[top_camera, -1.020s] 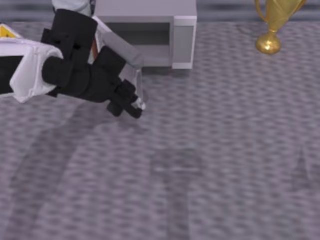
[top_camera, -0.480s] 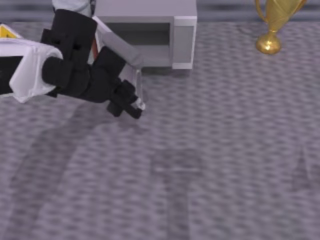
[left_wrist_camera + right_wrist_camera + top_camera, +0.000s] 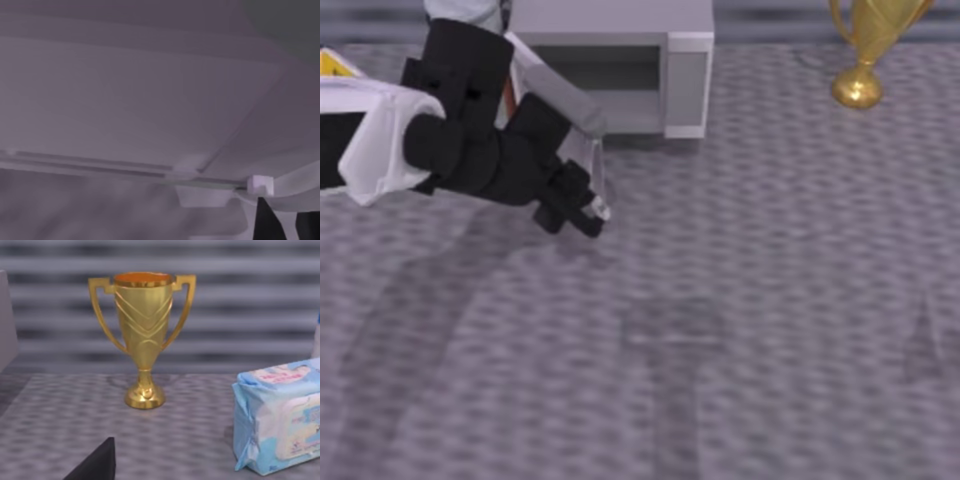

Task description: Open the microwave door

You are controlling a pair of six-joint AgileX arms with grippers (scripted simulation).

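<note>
The light grey microwave (image 3: 610, 18) stands at the table's back, its cavity showing beside the grey control panel strip (image 3: 687, 85). The microwave door (image 3: 565, 100) is swung out toward the front left, its translucent window hanging down to the free edge. My left gripper (image 3: 594, 212) is shut on that free edge, a white corner showing between the black fingers (image 3: 270, 222). The door fills the left wrist view. My right arm is outside the top view; one black fingertip (image 3: 102, 462) shows in its own view, off to one side.
A gold trophy (image 3: 865, 45) stands at the back right, also filling the right wrist view as the trophy (image 3: 144, 335). A blue wipes pack (image 3: 280, 420) lies beside it. A yellow-marked object (image 3: 332, 65) sits at the far left edge behind my left arm.
</note>
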